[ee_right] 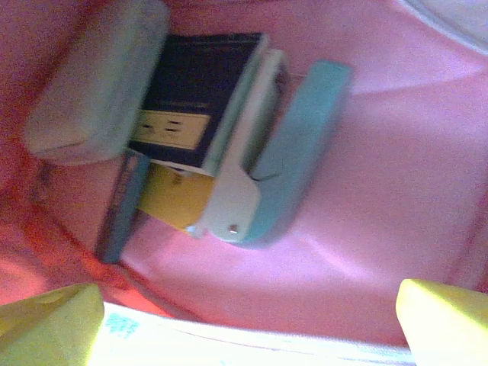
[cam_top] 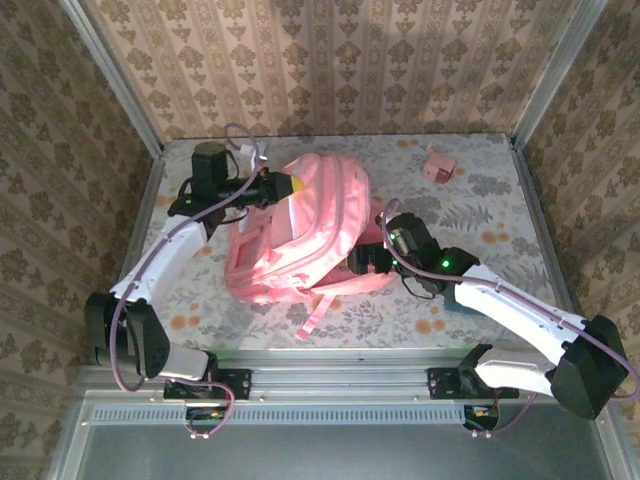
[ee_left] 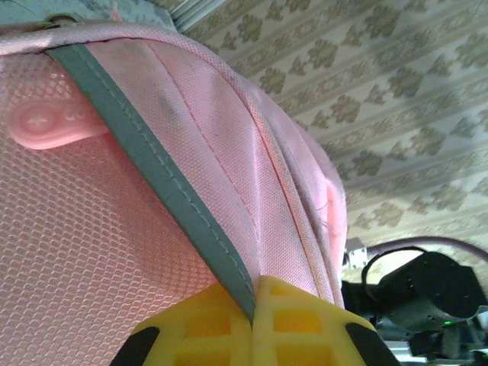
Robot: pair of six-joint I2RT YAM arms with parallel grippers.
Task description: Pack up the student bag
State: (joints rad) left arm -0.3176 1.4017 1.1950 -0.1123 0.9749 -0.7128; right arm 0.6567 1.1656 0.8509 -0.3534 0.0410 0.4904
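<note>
The pink student bag [cam_top: 300, 235] lies in the middle of the table. My left gripper [cam_top: 290, 187] is at its top end, shut on a grey-green trim strip [ee_left: 164, 179] of the bag [ee_left: 91, 252]; its yellow fingers [ee_left: 206, 324] pinch that strip. My right gripper [cam_top: 362, 260] is at the bag's right side, open, and looks into the pink interior [ee_right: 381, 198]. Inside lie a teal-and-white stapler [ee_right: 282, 160], a dark blue box [ee_right: 194, 91], a grey-green case [ee_right: 95, 84] and a yellow item [ee_right: 175, 198]. A white flat edge [ee_right: 252, 343] runs between the right fingers [ee_right: 53, 320].
A small pink box [cam_top: 438, 165] stands at the back right of the floral table [cam_top: 500, 220]. A pink strap [cam_top: 318, 310] trails toward the front edge. Patterned walls close in the back and both sides. The right arm [ee_left: 427, 293] shows beyond the bag.
</note>
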